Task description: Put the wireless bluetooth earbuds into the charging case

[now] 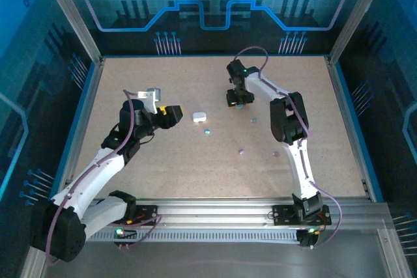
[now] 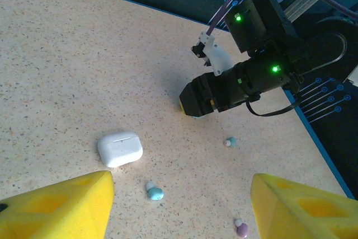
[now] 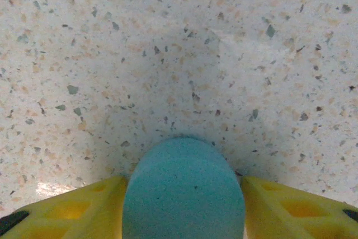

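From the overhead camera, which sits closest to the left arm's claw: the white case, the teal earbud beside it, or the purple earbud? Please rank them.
1. White case: just to the right of the left gripper.
2. Teal earbud: a little beyond the case, nearer the arms' bases.
3. Purple earbud: farthest, well off to the right.

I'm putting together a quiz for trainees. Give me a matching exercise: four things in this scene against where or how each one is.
1. white case
2. teal case
3. left gripper
4. purple earbud

A. between the fingers of the right gripper
B. open, holding nothing
C. lid shut, free of both grippers
D. tiny, lying loose outside any case

Pairs: 1-C, 2-A, 3-B, 4-D
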You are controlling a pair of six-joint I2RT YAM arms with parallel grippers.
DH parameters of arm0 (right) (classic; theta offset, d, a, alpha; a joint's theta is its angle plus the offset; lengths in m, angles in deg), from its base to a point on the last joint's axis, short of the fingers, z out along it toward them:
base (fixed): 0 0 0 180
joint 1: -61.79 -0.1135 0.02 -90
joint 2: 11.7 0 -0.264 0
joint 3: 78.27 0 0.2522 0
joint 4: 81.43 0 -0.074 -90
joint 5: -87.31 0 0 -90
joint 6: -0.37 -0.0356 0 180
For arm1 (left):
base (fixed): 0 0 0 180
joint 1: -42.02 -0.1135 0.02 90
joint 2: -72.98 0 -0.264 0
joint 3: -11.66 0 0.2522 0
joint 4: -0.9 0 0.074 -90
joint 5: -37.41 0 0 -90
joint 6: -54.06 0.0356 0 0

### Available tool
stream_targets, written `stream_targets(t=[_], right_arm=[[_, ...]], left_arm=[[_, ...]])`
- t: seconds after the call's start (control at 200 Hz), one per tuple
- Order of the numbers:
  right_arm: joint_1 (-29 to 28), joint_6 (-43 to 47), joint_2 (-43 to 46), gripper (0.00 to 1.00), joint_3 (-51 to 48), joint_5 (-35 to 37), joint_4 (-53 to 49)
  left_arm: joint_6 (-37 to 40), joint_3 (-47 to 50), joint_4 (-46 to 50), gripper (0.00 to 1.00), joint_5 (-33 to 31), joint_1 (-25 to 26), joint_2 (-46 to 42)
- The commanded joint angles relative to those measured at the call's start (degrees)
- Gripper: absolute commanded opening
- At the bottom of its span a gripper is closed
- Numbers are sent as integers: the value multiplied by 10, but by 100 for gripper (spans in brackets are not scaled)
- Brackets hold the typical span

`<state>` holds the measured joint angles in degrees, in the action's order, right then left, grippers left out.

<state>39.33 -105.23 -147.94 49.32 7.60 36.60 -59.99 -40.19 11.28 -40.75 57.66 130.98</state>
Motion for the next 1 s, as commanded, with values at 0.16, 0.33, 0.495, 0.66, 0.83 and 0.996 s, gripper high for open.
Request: stream_targets(t=[0.16, 0.33, 0.495, 0.66, 0.83, 0.996], right_arm=[[-5, 22, 52, 52, -64, -21, 35], [-7, 38, 85, 43, -108, -33, 71], [-12, 62, 154, 41, -177, -70, 123], [-41, 117, 310, 39, -314, -133, 243], [-75, 212, 487, 38, -467, -182, 380], [-98, 302, 611, 37, -566, -227, 470]], left_arm=[[-6, 1, -13, 66, 13, -2, -13], [-6, 0, -13, 66, 14, -2, -14], [-8, -3, -12, 66, 17, -2, -17], [-24, -7, -15, 66, 27, -2, -20], [-60, -23, -38, 65, 74, -1, -14], [-97, -60, -58, 65, 135, 13, 4]])
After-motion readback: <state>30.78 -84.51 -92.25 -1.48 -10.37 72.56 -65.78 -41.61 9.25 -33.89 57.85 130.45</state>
